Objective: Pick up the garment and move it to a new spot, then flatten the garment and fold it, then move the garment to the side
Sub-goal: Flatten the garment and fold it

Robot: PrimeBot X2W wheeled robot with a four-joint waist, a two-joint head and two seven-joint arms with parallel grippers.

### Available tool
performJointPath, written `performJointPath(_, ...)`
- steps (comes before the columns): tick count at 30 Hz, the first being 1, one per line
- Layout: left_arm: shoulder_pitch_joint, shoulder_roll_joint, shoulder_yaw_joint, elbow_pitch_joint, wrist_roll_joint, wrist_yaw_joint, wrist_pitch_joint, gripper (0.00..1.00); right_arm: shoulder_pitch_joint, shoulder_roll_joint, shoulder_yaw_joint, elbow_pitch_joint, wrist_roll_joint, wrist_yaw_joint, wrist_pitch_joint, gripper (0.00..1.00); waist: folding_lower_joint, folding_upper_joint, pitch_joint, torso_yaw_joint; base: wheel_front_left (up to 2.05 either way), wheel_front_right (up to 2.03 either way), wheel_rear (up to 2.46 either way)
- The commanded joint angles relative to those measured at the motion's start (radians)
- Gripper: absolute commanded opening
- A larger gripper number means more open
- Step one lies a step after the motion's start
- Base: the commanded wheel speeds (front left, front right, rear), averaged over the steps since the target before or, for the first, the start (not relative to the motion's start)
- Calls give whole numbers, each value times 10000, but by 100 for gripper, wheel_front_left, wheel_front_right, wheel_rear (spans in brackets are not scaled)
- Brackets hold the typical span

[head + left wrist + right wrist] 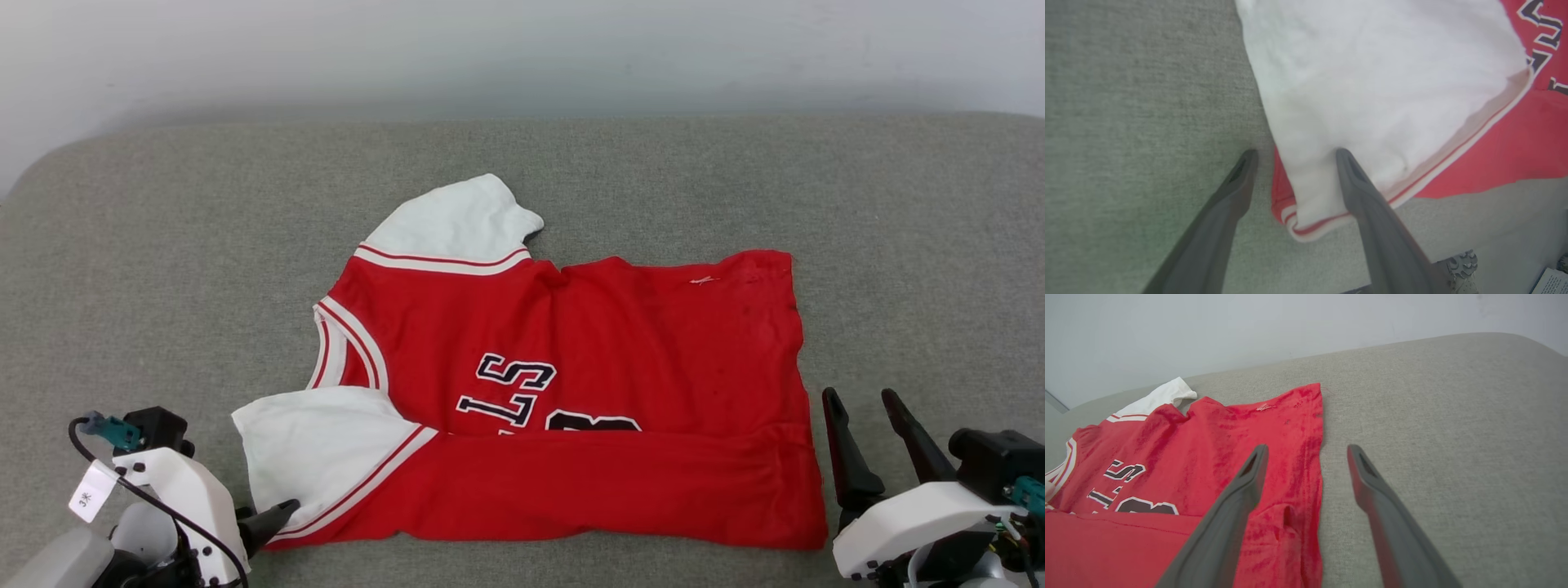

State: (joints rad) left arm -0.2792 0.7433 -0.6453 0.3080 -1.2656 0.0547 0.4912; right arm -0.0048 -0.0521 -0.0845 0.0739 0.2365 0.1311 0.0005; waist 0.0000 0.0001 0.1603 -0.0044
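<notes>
The garment (pixel 637 343), a red jersey with white sleeves and dark lettering, lies spread on the grey padded surface (pixel 163 245). Its near long edge is folded up over the lettering. My left gripper (pixel 273 518) is at the near left corner, open. In the left wrist view this gripper (pixel 1295 155) straddles the corner of the white sleeve (pixel 1372 81), one finger on the grey cloth and the other on the sleeve. My right gripper (pixel 859 396) stands open just right of the hem. The right wrist view has that gripper (pixel 1307 451) over the garment's (pixel 1216 437) right edge, holding nothing.
A pale wall (pixel 522 49) rises behind the surface. Bare grey cloth runs left, right and beyond the garment. The surface's near edge (pixel 1494 228) lies close behind the left gripper, with floor and a sheet of paper (pixel 1551 281) below it.
</notes>
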Motion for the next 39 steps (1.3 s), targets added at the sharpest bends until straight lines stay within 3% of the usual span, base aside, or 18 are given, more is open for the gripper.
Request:
performJointPath(1, 258, -366, -295, 148, -88, -50, 182, 87, -188, 25, -28, 7, -14, -8, 3, 100, 0, -1, 100, -69, 0, 0, 0)
performJointPath(3, 332, -651, -441, 273, -219, -171, 358, 10, -204, 24, -144, -45, -65, -8, 85, 100, 0, -1, 145, -91, 0, 0, 0)
performJointPath(4, 344, -772, -467, 345, -296, -216, 388, 0, -201, 25, -184, -73, -88, -8, 146, 100, 0, -1, 154, -93, 0, 0, 0)
performJointPath(7, 250, -972, -474, 464, -183, -402, 126, 0, -179, 26, -431, -233, -156, -7, 481, 100, 0, -1, 74, -23, 0, 0, 0)
performJointPath(10, 38, -825, -336, 528, 42, -476, -255, 0, -3, 2, -630, -370, -112, -8, 1354, 100, 0, -1, -96, 96, 0, 0, 0)
performJointPath(18, -370, -418, 3, -152, 711, -345, -1224, 0, 394, -633, -772, -650, 191, -7, 5449, 100, 0, -1, -505, 493, 0, 0, 0)
performJointPath(21, -437, -400, -1, -637, 908, -170, -1354, 0, 389, -733, -586, -790, 400, -8, 6481, 100, 0, -1, -462, 645, 0, 0, 0)
performJointPath(26, -552, -316, -35, -1274, 1136, 4, -1425, 0, 367, -740, -286, -689, 580, -8, 7490, 100, 0, -1, -239, 842, 0, 0, 0)
performJointPath(33, -361, -328, -52, -1585, 1209, 109, -1566, 0, 366, -568, -15, 259, 763, -7, 8072, 100, 0, -1, -1, 964, 0, 0, 0)
performJointPath(34, -320, -338, -58, -1572, 1216, 124, -1605, 0, 354, -513, 23, 376, 863, -7, 8089, 34, 0, -1, -8, 970, 0, 0, 0)
performJointPath(35, -300, -362, -61, -1561, 1211, 124, -1617, 0, 344, -493, 75, 450, 896, -5, 8111, 0, 0, -1, -31, 974, 0, 0, 0)
performJointPath(39, -131, -428, -101, -1474, 1316, 314, -1777, 0, 286, -566, 81, 539, 1061, -7, 7997, 0, 0, -1, -337, 988, 0, 0, 0)
